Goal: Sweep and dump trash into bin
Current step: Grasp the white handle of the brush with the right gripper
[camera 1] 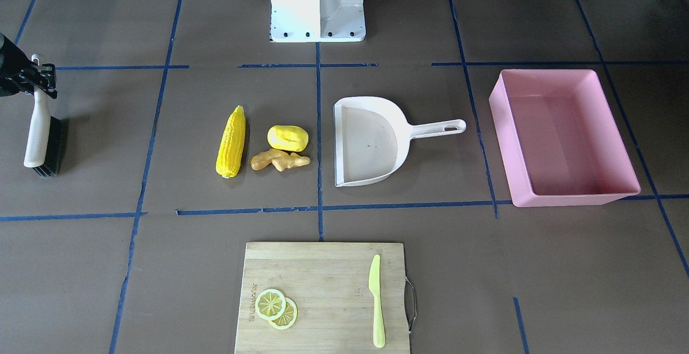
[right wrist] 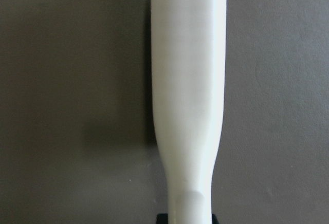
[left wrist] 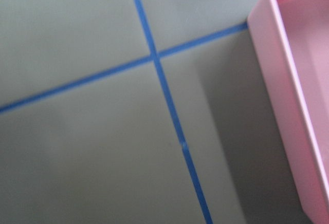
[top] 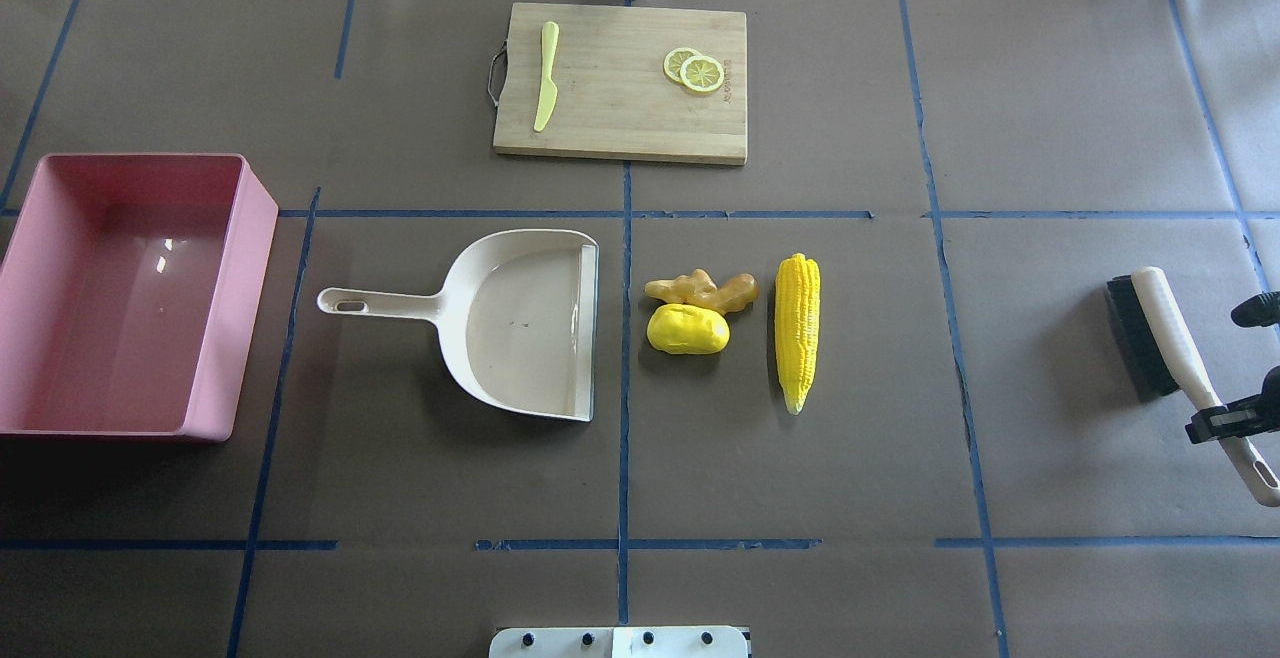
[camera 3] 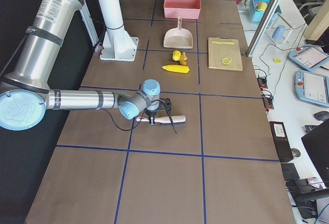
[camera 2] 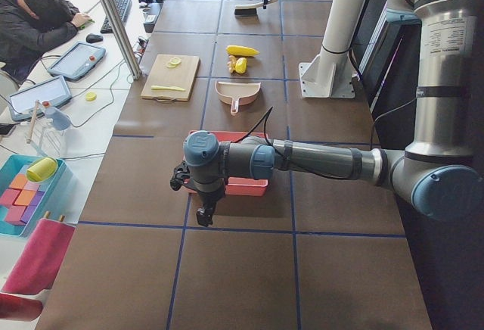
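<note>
**Check the grip on the brush first, then sweep slowly toward the pan**

The right gripper (camera 1: 40, 80) sits over the white handle of the brush (camera 1: 37, 139), one finger on each side, out at the robot's right end of the table. It's actually squeezing, not just straddling the handle. The left gripper (camera 2: 203, 215) hangs near the bin (camera 1: 500, 133), and I can't tell from any view if that one is open or closed.

The trash is bunched mid-table. The corn cob (camera 1: 231, 142) is on the brush side. The potato lump (camera 1: 288, 137) and ginger root (camera 1: 277, 160) touch each other, just beside the open mouth of the dustpan (camera 1: 371, 141). The bin sits past the pan's handle, with nothing in it.

My take: check that the grip is firm and square before lifting, since a rounded handle could twist. Then land the bristles behind the corn and push straight at the pan mouth. The corn may roll and nothing braces the pan, so having the left arm pin its handle would help.
</note>
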### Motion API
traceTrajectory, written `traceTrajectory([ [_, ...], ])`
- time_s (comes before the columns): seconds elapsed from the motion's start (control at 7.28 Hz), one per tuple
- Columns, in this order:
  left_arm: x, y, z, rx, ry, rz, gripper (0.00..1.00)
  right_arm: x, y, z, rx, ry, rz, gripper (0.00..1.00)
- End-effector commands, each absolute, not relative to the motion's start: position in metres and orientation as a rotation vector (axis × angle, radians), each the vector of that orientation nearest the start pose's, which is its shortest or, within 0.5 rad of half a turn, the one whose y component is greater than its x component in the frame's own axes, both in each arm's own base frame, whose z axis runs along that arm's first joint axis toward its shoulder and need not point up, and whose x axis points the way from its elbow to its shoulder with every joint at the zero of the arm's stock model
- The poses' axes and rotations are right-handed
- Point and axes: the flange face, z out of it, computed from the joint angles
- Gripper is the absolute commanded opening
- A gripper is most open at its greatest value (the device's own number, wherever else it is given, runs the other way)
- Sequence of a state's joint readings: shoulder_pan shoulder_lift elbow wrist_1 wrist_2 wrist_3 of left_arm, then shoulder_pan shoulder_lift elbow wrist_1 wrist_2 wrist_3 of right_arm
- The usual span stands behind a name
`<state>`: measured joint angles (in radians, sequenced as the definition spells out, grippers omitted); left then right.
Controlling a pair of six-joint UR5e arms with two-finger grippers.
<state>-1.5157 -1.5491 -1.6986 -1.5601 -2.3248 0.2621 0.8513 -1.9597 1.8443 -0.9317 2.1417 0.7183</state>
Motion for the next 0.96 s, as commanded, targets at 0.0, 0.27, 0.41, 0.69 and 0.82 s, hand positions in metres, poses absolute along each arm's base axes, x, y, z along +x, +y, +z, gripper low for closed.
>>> traceTrajectory([
  [0.0, -0.036, -0.499, 0.595, 0.219, 0.744, 0.36, 1.0, -0.176, -0.321, 0.622, 0.018, -0.758, -0.152, 0.0],
  [0.27, -0.036, -0.51, 0.581, 0.3, 0.736, 0.388, 1.0, -0.177, -0.322, 0.625, 0.018, -0.756, -0.154, 0.0],
  [0.41, -0.033, -0.514, 0.577, 0.319, 0.734, 0.385, 1.0, -0.178, -0.323, 0.626, 0.017, -0.756, -0.154, 0.0],
  [0.69, 0.006, -0.528, 0.541, 0.46, 0.734, 0.517, 1.0, -0.18, -0.325, 0.623, 0.023, -0.761, -0.157, 0.0],
  [0.82, 0.038, -0.529, 0.528, 0.542, 0.741, 0.611, 0.99, -0.18, -0.325, 0.623, 0.023, -0.761, -0.157, 0.0],
])
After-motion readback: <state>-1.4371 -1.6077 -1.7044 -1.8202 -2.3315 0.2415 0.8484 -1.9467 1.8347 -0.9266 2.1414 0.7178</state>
